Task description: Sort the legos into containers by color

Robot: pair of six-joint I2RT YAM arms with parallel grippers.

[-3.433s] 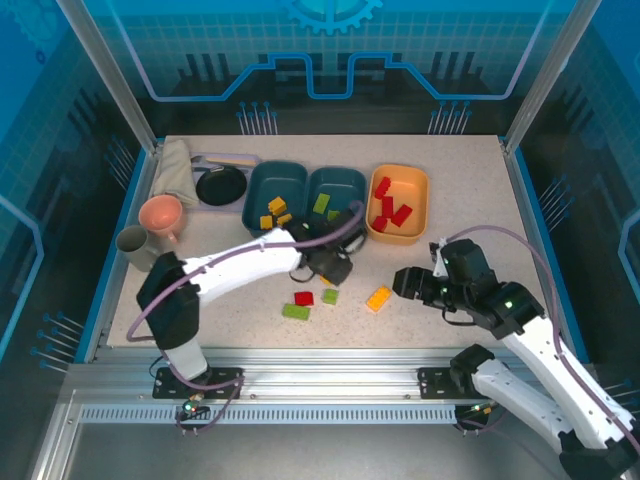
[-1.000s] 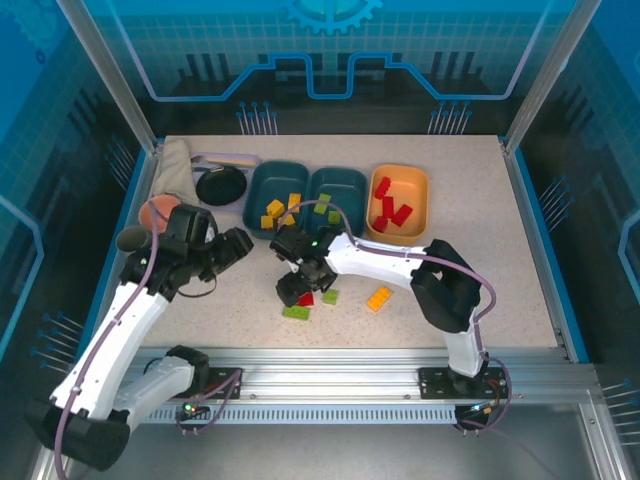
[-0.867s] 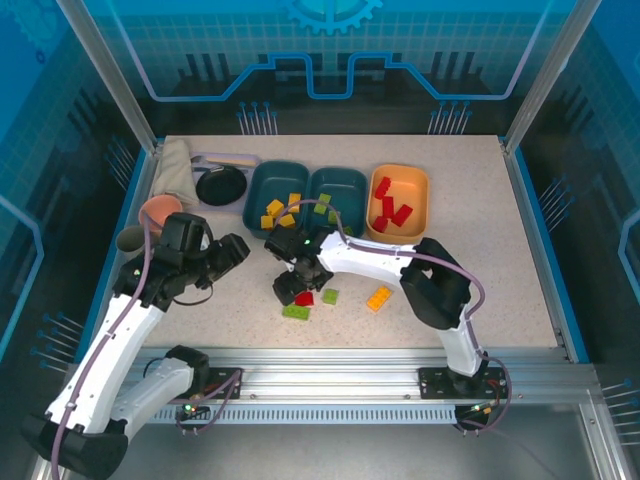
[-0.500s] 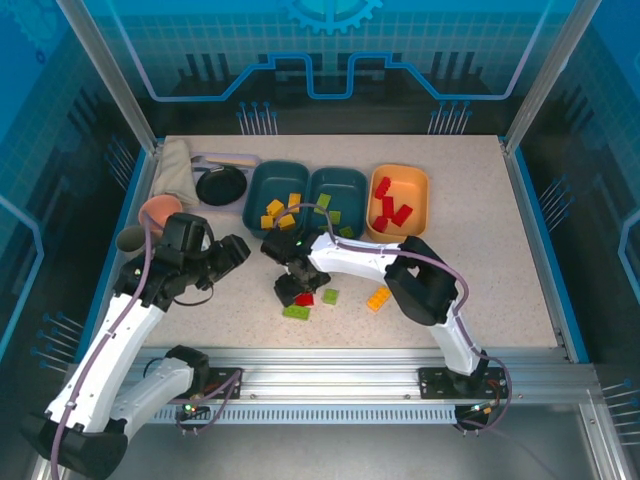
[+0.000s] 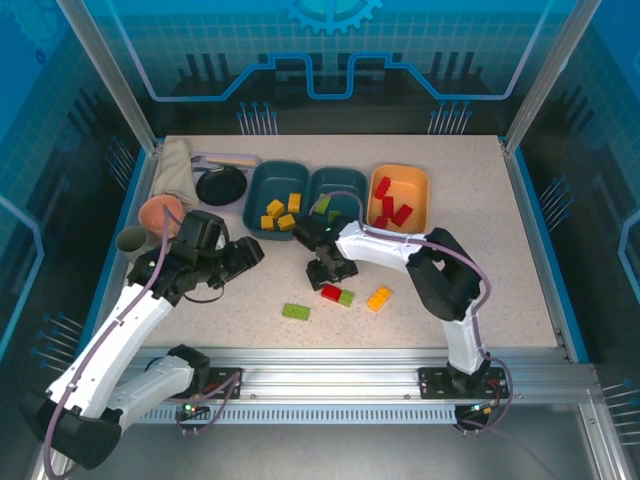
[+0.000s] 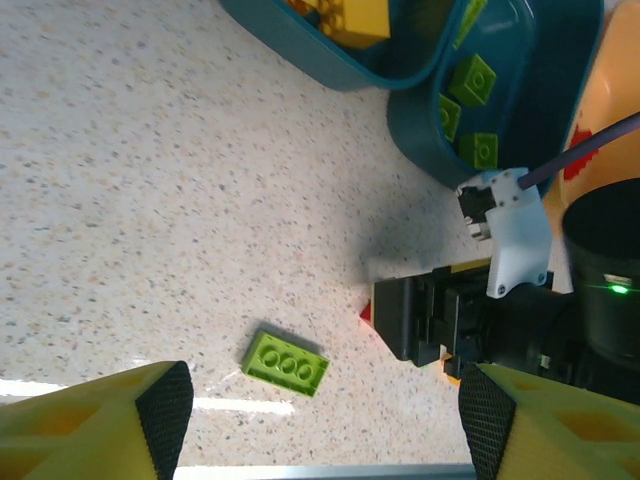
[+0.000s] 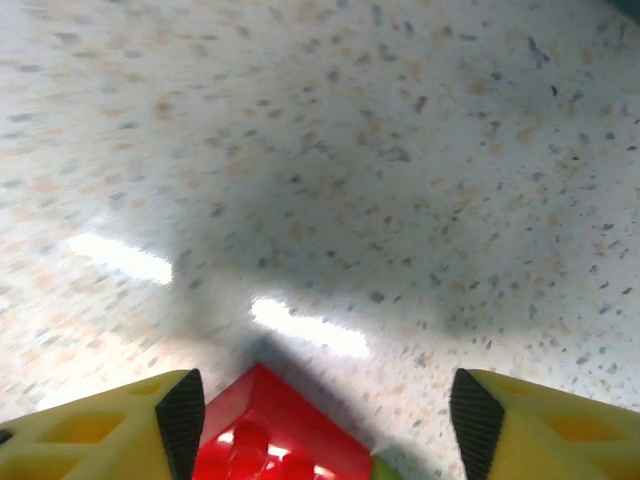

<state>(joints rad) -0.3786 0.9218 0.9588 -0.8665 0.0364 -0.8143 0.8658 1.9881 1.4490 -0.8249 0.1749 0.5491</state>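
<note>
Nearest the arms' bases, four loose legos lie on the speckled bench: a long green brick by itself, then a red brick touching a small green brick, and an orange brick just to their right. The right tool is down at the red brick. In the right wrist view its fingers stand apart with the brick's corner between them, close to one pad and clear of the other, so nothing is gripped. The left tool hangs above bare bench further left, jaws spread and empty. Beyond sit three containers in a row: a left teal bin with about four yellow bricks, a middle teal bin with at least three green bricks, and an orange bin with about four red bricks. To the left are one grey cup, one pink cup, one black pan and a folded cloth.
</note>
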